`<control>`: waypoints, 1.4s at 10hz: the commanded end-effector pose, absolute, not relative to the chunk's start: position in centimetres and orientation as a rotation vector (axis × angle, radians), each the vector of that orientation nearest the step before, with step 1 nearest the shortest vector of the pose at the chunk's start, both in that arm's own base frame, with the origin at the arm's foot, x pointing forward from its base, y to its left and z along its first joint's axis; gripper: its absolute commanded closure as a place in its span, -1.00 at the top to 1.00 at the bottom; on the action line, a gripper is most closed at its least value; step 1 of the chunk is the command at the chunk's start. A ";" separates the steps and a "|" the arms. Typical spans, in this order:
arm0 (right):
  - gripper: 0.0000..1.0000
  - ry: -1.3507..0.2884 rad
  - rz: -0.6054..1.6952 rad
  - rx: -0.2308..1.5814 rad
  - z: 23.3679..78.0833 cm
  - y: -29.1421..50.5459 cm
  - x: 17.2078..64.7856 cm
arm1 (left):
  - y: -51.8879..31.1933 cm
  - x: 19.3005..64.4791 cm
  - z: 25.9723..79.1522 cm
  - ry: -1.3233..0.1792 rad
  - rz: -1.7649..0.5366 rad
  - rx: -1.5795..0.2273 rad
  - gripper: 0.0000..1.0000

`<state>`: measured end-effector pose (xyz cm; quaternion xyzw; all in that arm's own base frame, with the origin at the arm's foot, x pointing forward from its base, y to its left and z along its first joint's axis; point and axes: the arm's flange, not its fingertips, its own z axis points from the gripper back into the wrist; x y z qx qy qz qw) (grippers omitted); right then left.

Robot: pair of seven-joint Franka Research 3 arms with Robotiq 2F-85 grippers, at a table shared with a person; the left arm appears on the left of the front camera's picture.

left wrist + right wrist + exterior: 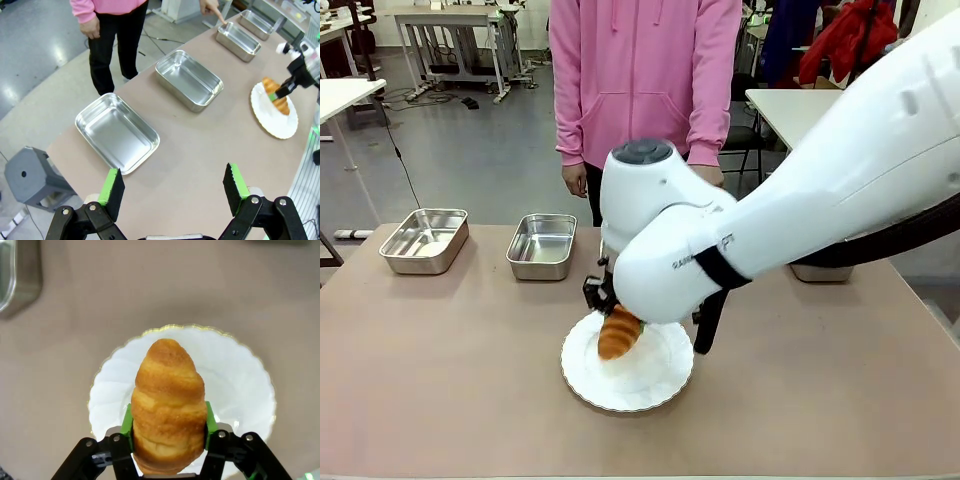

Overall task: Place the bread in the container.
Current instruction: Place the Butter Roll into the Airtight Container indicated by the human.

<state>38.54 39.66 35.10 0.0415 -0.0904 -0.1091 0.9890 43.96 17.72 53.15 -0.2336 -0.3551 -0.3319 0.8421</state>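
Observation:
The golden-brown bread point(169, 400) is clamped between the green pads of my right gripper point(169, 429), which is shut on it over the round white plate point(240, 385). In the front view the bread point(618, 333) tilts above the plate point(630, 380) at the table's middle, under the right arm. My left gripper point(172, 187) hangs open and empty above the table's left end. Several steel containers stand in a row along the far edge point(117, 132) point(189, 80) point(239, 38). A person's finger point(214, 9) points at the third container.
A person in a pink hoodie point(645, 70) stands at the far side, behind the middle. A further steel tray point(257, 22) lies beyond the pointed one. A grey stool point(30, 177) stands off the table's left end. Bare tabletop point(440, 370) surrounds the plate.

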 end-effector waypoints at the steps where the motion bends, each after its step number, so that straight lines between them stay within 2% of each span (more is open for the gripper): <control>1: 0.21 -0.194 -0.136 0.061 40.2 37.0 39.6 | 17.5 43.8 53.2 -0.760 -0.706 -0.499 1.00; 4: 0.21 -0.211 -0.048 0.056 45.4 32.5 42.9 | 17.5 43.8 53.2 -0.760 -0.706 -0.499 1.00; 7: 0.21 -0.240 0.069 0.017 47.6 29.1 48.0 | 17.5 43.8 53.2 -0.760 -0.706 -0.499 1.00; 12: 0.21 -0.218 0.137 -0.015 43.8 25.4 56.7 | 17.5 43.8 53.2 -0.760 -0.706 -0.499 1.00; 14: 0.21 -0.201 0.188 0.060 41.3 24.6 58.8 | 17.5 43.8 53.2 -0.760 -0.706 -0.499 1.00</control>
